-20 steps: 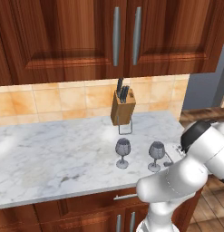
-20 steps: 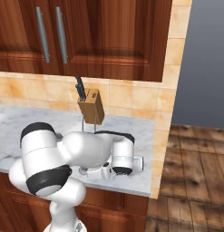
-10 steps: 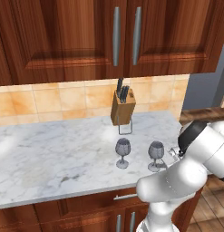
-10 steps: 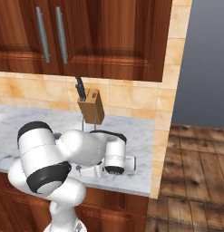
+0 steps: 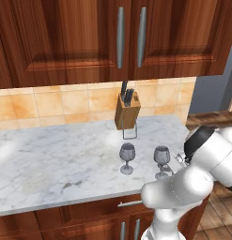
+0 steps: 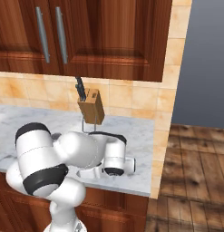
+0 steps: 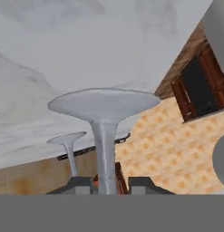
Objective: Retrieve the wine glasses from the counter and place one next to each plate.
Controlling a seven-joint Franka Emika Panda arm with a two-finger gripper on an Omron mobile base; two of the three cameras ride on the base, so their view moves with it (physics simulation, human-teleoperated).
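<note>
Two smoky grey wine glasses stand upright on the marbled counter (image 5: 56, 159): one (image 5: 127, 158) in the middle, one (image 5: 161, 157) to its right near the front edge. My hand reaches in low from the right to the right glass. In the rolled hand view this glass's foot (image 7: 104, 106) and stem fill the middle, and my gripper (image 7: 111, 186) has a fingertip close on each side of the stem. A sliver of gap shows on one side, so I cannot tell if they press it. The other glass (image 7: 68, 140) stands behind. The plates are out of view.
A wooden knife block (image 5: 127, 111) with dark handles stands at the tiled back wall, behind the glasses, on a small wire stand. Dark wood cabinets hang above. The counter ends at the right (image 6: 152, 181), with wooden floor beyond.
The hand has slid a little left, in toward the right glass's stem. The left glass stands where it was; the right one has shifted a little.
</note>
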